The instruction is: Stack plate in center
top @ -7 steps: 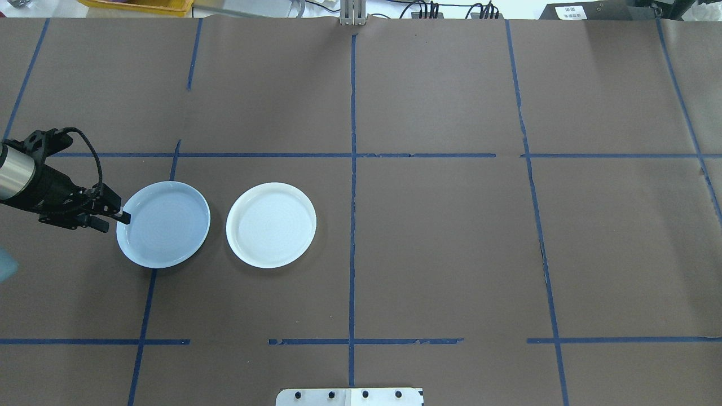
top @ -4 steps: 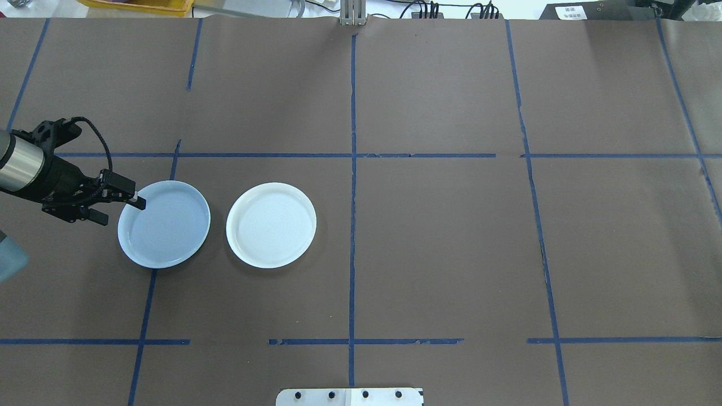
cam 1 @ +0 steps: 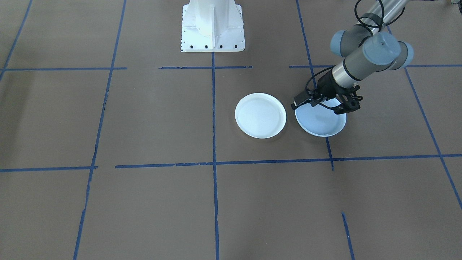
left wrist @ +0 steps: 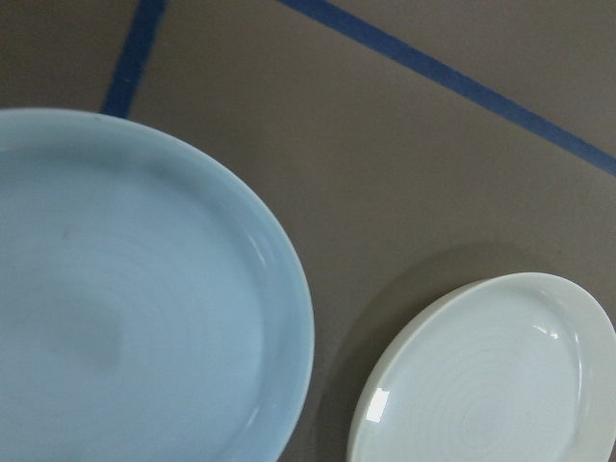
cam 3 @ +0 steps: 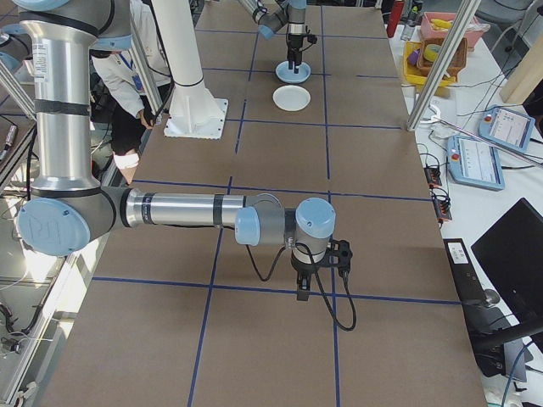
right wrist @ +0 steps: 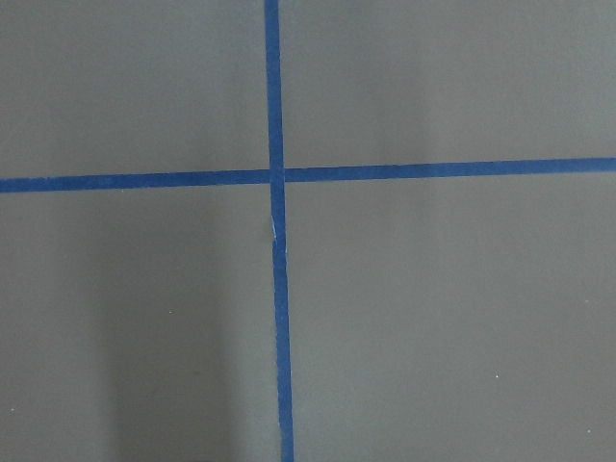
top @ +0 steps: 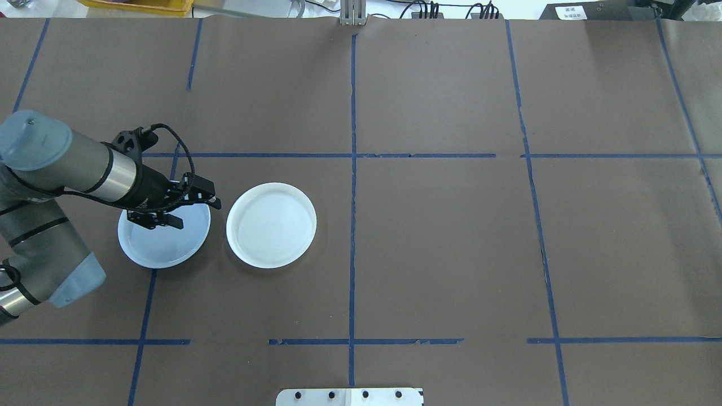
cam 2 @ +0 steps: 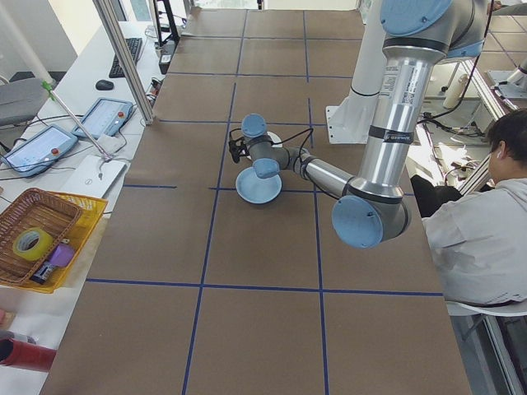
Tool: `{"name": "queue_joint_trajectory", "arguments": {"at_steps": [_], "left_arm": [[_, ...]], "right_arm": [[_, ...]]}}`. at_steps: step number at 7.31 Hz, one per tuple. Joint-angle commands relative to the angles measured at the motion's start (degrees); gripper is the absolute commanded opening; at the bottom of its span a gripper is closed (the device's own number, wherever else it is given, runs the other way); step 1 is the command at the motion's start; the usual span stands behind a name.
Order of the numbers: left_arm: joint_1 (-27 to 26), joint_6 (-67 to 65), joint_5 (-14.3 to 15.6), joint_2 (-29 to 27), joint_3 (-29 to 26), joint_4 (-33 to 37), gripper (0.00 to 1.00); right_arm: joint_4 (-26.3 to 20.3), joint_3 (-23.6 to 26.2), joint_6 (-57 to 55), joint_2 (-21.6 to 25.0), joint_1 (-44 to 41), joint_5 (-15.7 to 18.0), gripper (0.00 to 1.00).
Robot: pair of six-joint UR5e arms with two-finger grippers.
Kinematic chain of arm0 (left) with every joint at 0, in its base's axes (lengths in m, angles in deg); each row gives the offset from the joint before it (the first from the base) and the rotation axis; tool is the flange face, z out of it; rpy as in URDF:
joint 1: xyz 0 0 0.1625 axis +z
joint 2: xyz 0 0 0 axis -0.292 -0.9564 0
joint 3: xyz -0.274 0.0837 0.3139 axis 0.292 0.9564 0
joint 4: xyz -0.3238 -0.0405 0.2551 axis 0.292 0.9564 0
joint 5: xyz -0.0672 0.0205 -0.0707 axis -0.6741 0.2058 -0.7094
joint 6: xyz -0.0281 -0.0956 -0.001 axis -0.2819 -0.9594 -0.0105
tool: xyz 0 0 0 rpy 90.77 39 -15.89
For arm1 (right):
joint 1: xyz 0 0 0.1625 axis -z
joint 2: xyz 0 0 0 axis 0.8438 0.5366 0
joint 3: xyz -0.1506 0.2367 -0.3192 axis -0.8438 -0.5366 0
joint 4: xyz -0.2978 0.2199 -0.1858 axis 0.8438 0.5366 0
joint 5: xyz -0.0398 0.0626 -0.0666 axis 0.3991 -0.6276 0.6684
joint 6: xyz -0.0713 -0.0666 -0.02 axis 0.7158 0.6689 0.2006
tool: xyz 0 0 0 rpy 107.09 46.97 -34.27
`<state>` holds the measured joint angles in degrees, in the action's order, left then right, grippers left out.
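Note:
A pale blue plate [top: 161, 248] lies flat on the brown table, left of middle, and fills the lower left of the left wrist view [left wrist: 125, 318]. A white plate [top: 271, 224] lies just to its right, apart from it [left wrist: 491, 385]. My left gripper [top: 196, 211] hovers over the blue plate's right edge [cam 1: 301, 104], open and holding nothing, pointing down. My right gripper [cam 3: 304, 292] shows only in the exterior right view, above a cross of blue tape [right wrist: 274, 176]; I cannot tell if it is open or shut.
Blue tape lines [top: 352, 169] divide the brown paper cover into squares. The robot's white base [cam 1: 213, 25] stands at the table's near edge. A seated person [cam 2: 486, 214] is beside the table. A basket [cam 2: 41, 239] and tablets [cam 2: 103, 118] sit past the far edge.
My left arm has swung right, from the blue plate's left rim across it to its right edge. Both plates lie as they did half a second ago.

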<state>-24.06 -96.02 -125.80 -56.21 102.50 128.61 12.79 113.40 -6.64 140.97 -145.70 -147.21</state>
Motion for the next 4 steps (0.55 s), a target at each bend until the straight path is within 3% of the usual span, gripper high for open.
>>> {"name": "queue_joint_trajectory", "arguments": {"at_steps": [1, 3, 4], "left_arm": [[3.8, -2.7, 4.0, -3.0, -2.3, 0.0, 0.99], [5.3, -3.3, 3.9, -4.0, -4.7, 0.0, 0.99], [5.4, -3.6, 3.9, -4.0, -4.7, 0.0, 0.89]], "right_arm": [[0.0, 0.0, 0.0, 0.0, 0.0, 0.0, 1.0], [0.0, 0.0, 0.1, 0.0, 0.0, 0.0, 1.0], [0.0, 0.0, 0.1, 0.0, 0.0, 0.0, 1.0]]}}
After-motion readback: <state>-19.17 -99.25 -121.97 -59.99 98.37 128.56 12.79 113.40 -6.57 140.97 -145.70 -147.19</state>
